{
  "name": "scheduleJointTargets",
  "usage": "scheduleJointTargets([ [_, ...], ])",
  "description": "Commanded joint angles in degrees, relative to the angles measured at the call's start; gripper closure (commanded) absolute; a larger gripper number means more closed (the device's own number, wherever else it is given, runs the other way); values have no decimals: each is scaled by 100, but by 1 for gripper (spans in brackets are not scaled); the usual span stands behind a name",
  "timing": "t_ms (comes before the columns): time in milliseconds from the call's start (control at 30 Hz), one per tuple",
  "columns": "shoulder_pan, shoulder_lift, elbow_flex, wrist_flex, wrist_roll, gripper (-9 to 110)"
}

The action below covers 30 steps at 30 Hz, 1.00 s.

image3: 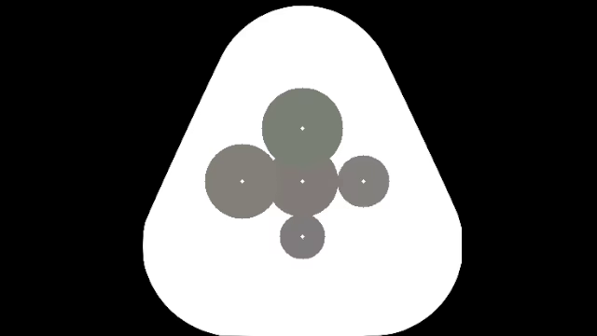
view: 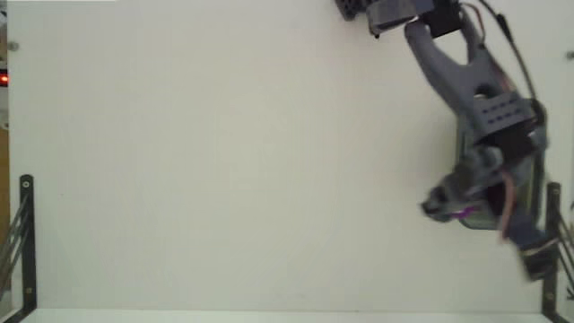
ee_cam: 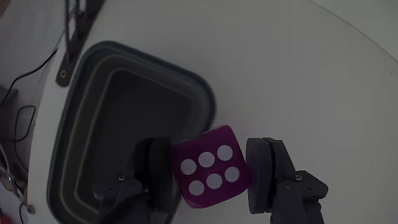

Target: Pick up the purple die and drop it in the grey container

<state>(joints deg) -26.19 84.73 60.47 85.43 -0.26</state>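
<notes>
In the wrist view the purple die (ee_cam: 211,171), its six white pips facing the camera, sits clamped between the two dark fingers of my gripper (ee_cam: 209,165), which is shut on it. The die hangs over the right rim of the grey container (ee_cam: 78,118), a dark rounded tray filling the left of that view. In the fixed view the arm reaches down the right side. The gripper (view: 451,209) shows there with only a sliver of the purple die (view: 464,213). The container is hidden under the arm in that view.
A white table (view: 224,161) spreads to the left in the fixed view. Black metal brackets stand at its left edge (view: 25,238) and right edge (view: 552,233). Thin black cables (ee_cam: 22,121) lie beyond the tray's left side in the wrist view.
</notes>
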Motion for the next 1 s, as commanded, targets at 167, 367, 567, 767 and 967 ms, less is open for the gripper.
scheduleJointTargets([
  [167,-682,714,297,-254,26,36],
  [367,-972,795,460,-333,26,36],
  [567,-1112,835,538,-371,26,36],
  [767,-1121,837,543,-373,26,36],
  [967,-1121,837,543,-373,26,-9],
])
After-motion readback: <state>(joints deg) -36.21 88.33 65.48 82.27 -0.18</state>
